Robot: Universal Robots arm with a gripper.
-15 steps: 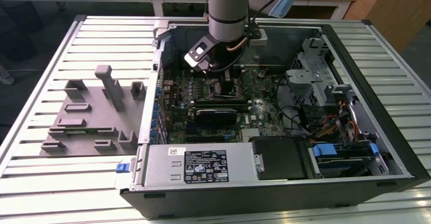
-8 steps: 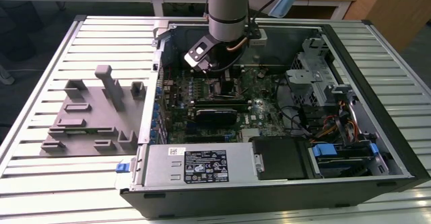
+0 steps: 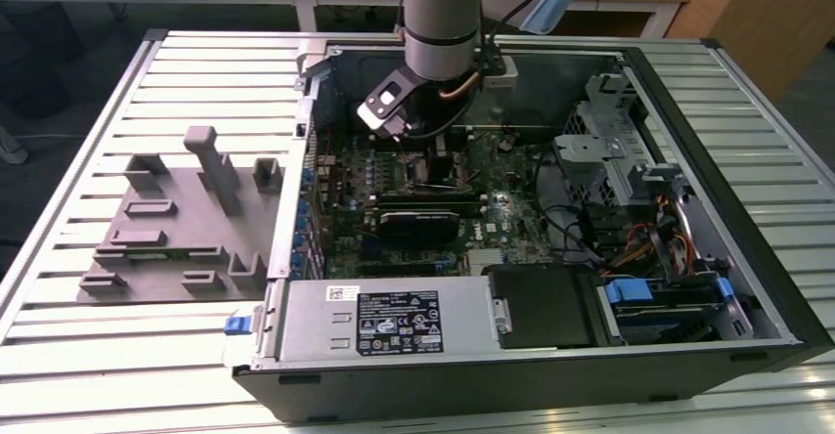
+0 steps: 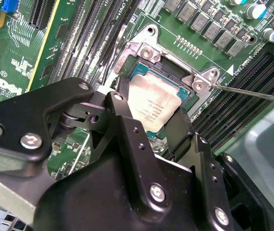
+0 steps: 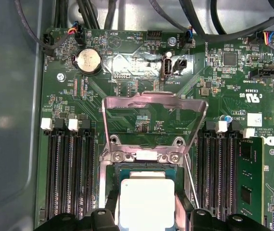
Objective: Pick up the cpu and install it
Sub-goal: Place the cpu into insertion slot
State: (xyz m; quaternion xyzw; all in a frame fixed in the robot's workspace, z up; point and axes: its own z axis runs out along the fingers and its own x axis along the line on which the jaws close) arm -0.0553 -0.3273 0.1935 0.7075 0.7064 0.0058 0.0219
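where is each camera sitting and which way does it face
exterior view: off the arm, raised, looking down into the open computer case on the slatted table; shows the arm and gripper.
first wrist view: on the arm, looking squarely onto the motherboard; shows the fingers.
second wrist view: on the arm, looking slantwise past the gripper's black body.
shared: both wrist views show the cpu between the fingers at the socket.
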